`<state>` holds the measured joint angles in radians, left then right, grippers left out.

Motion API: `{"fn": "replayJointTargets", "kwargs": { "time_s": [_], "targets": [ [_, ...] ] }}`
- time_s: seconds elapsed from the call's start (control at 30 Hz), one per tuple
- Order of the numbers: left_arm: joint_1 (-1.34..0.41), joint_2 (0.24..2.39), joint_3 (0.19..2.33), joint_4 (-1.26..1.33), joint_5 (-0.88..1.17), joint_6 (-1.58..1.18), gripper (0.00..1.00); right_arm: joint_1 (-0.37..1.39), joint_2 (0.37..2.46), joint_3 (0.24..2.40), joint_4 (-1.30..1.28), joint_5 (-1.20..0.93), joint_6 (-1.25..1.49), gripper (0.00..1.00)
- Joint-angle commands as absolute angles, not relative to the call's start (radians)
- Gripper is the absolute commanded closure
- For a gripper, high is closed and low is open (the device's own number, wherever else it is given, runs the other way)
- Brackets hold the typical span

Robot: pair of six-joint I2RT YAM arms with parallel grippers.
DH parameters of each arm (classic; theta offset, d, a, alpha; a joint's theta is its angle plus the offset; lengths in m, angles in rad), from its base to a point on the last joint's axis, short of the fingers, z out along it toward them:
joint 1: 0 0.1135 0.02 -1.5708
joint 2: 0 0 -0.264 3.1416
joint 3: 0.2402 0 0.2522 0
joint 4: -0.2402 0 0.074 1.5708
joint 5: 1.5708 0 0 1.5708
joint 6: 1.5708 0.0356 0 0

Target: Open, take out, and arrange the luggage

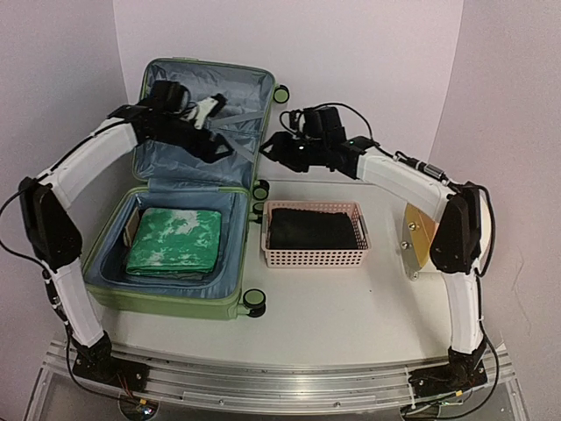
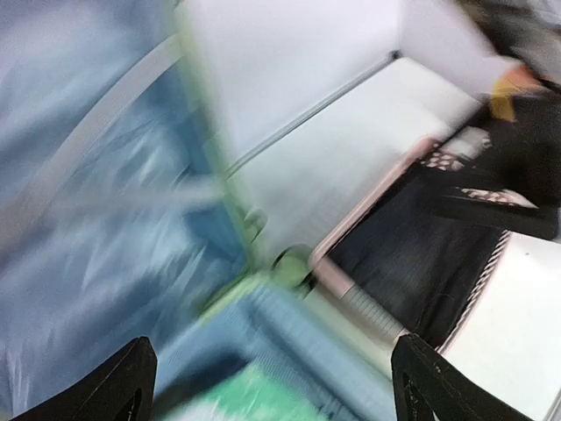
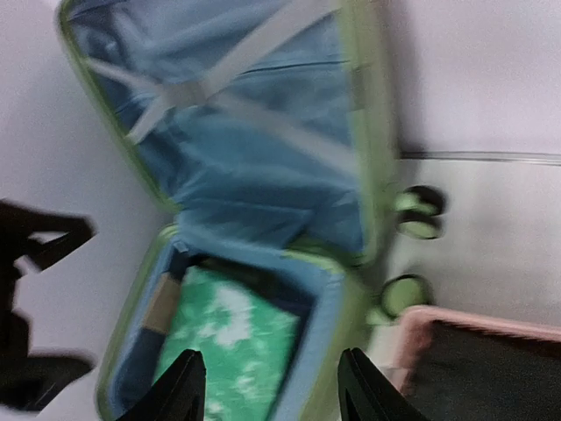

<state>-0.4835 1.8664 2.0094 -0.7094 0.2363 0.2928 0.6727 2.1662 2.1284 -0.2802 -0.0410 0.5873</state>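
From above, we see the luggage (image 1: 158, 303) lying open on the left half of the table (image 1: 351, 316), its lid propped upright at 12 o'clock. A green cloth (image 1: 173, 239) lies folded in its base. At 3 o'clock of the base, just beside the wheels (image 1: 259, 189), sits the basket (image 1: 316, 256) with a black cloth (image 1: 314, 230) inside. A drum (image 1: 419, 237) stands at 3 o'clock of the basket. The left gripper (image 1: 203, 112) hangs before the lid's straps (image 1: 230, 123). The right gripper (image 1: 273, 147) is at 3 o'clock of the lid edge.

In the blurred left wrist view, the left gripper (image 2: 272, 386) is spread wide and empty over the luggage (image 2: 88, 219), with the basket (image 2: 351, 289) at 3 o'clock.

In the right wrist view, the right gripper (image 3: 267, 386) is parted and holds nothing. The luggage (image 3: 254, 167) fills the view, the green cloth (image 3: 228, 333) at 6 o'clock and the basket (image 3: 412, 324) at 4 o'clock.
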Motion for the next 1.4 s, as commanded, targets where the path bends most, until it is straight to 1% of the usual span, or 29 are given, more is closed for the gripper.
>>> {"fn": "replayJointTargets", "kwargs": {
  "time_s": [0.0, 0.1, 0.17, 0.2, 0.33, 0.43, 0.6, 0.67, 0.73, 0.8, 0.83, 1.0, 1.03, 1.13, 1.23, 1.37],
  "targets": [
    [-0.25, 1.787, 1.756, -0.85, 0.348, 0.188, 0.07, 0.805, 2.301, 2.245, -0.164, -0.162, 0.728, 0.44],
    [-0.1, 1.71, 1.611, -0.846, 0.381, 0.164, 0.08, 0.882, 2.436, 2.343, -0.163, -0.157, 0.784, 0.45],
    [-0.044, 1.683, 1.548, -0.835, 0.38, 0.174, 0.1, 0.911, 2.501, 2.403, -0.164, -0.161, 0.806, 0.46],
    [0.016, 1.663, 1.476, -0.812, 0.365, 0.185, 0.13, 0.936, 2.554, 2.459, -0.164, -0.143, 0.824, 0.46],
    [0.112, 1.663, 1.369, -0.78, 0.345, 0.2, 0.21, 0.982, 2.638, 2.49, -0.166, -0.071, 0.834, 0.46],
    [0.121, 1.674, 1.317, -0.752, 0.307, 0.207, 0.22, 1.006, 2.679, 2.497, -0.207, -0.007, 0.796, 0.45],
    [0.144, 1.677, 1.24, -0.71, 0.241, 0.197, 0.22, 1.047, 2.692, 2.517, -0.349, 0.223, 0.676, 0.43],
    [0.144, 1.676, 1.203, -0.697, 0.232, 0.205, 0.23, 1.062, 2.679, 2.514, -0.387, 0.347, 0.606, 0.41],
    [0.144, 1.678, 1.175, -0.685, 0.247, 0.208, 0.24, 1.065, 2.674, 2.494, -0.397, 0.391, 0.586, 0.38],
    [0.143, 1.687, 1.169, -0.684, 0.255, 0.207, 0.26, 1.065, 2.683, 2.488, -0.401, 0.397, 0.58, 0.37],
    [0.144, 1.696, 1.166, -0.684, 0.263, 0.204, 0.28, 1.066, 2.707, 2.495, -0.418, 0.394, 0.578, 0.36],
    [0.144, 1.699, 1.145, -0.671, 0.315, 0.211, 0.31, 1.057, 2.737, 2.472, -0.447, 0.412, 0.582, 0.33],
    [0.142, 1.7, 1.132, -0.662, 0.348, 0.21, 0.32, 1.045, 2.754, 2.47, -0.448, 0.348, 0.616, 0.33],
    [0.143, 1.712, 1.126, -0.66, 0.379, 0.204, 0.37, 1.027, 2.794, 2.505, -0.448, 0.261, 0.656, 0.31],
    [0.142, 1.718, 1.131, -0.653, 0.426, 0.19, 0.46, 1.019, 2.853, 2.565, -0.44, 0.169, 0.673, 0.3],
    [0.142, 1.724, 1.141, -0.653, 0.462, 0.182, 0.55, 1.006, 2.875, 2.565, -0.418, 0.077, 0.728, 0.31]
  ]
}}
